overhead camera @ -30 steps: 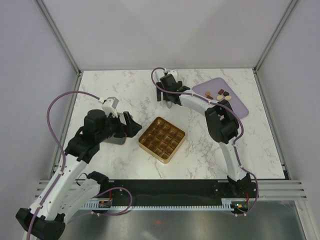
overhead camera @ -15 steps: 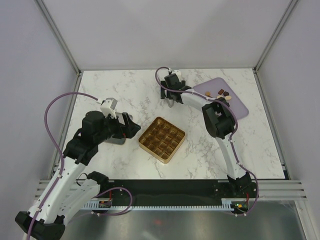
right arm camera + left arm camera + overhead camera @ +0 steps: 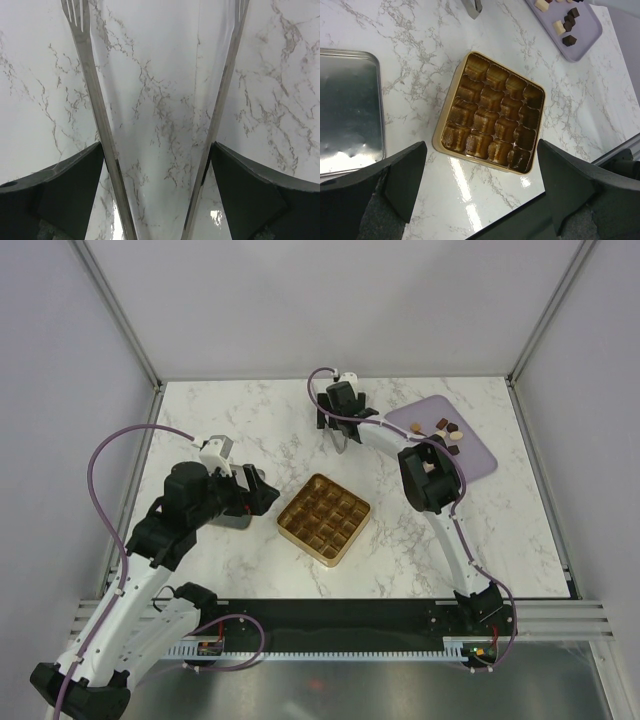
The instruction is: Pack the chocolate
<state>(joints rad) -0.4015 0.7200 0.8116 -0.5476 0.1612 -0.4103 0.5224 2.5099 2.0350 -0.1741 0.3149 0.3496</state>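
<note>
Several small chocolate pieces [image 3: 445, 427], dark brown, tan and cream-white, lie on a lilac tray [image 3: 478, 453] at the back right. They also show in the left wrist view [image 3: 568, 25]. The square gold grid tray [image 3: 323, 519] sits mid-table, and its cells [image 3: 492, 112] show only gold. My right gripper [image 3: 341, 430] holds metal tongs [image 3: 92, 100] above bare marble, left of the lilac tray. The tong arms are spread. My left gripper [image 3: 262, 492] is open and empty just left of the gold tray.
A silver metal tin [image 3: 347, 105] lies under my left gripper, left of the gold tray. The tong tips [image 3: 474, 7] hang behind the gold tray. White walls and frame posts enclose the marble table [image 3: 250, 420].
My right gripper with the tongs has shifted slightly back and come down closer to the table. My left gripper has barely moved.
</note>
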